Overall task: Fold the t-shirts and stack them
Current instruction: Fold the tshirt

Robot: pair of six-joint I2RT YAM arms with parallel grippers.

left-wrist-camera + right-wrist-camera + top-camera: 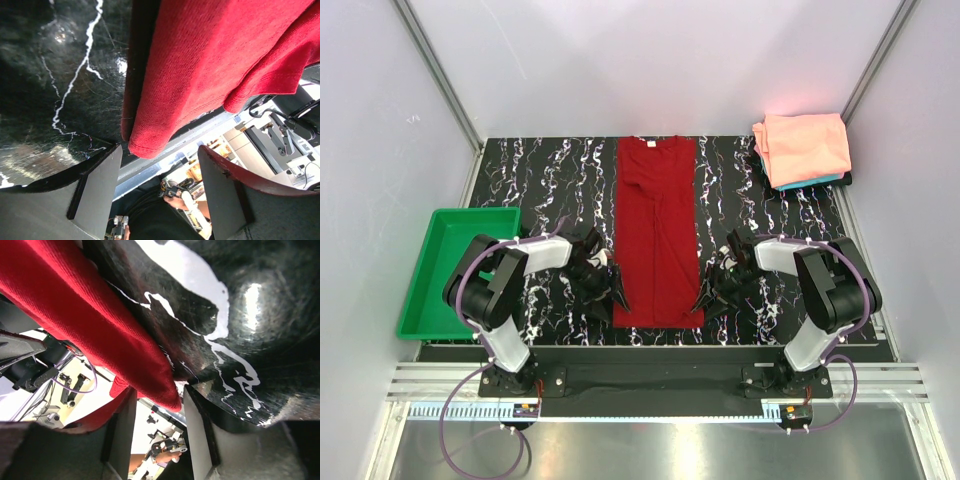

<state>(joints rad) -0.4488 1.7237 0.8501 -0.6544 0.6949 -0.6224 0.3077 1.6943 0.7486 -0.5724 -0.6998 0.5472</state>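
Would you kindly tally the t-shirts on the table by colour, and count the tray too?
Dark red t-shirt: 1
Salmon-pink t-shirt: 1
Teal t-shirt: 1 (only an edge shows under the pink one)
Black t-shirt: 1 (only an edge shows under the teal one)
Green tray: 1
Total: 5

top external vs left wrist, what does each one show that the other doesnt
Only top external: the whole dark red t-shirt laid out as a long strip, the green tray, the salmon-pink t-shirt folded at the far right corner, and the right gripper. Only left wrist: the red shirt's near corner up close at the table edge, by the left gripper and its spread fingers. Both: the red shirt, the marbled table, the left gripper.
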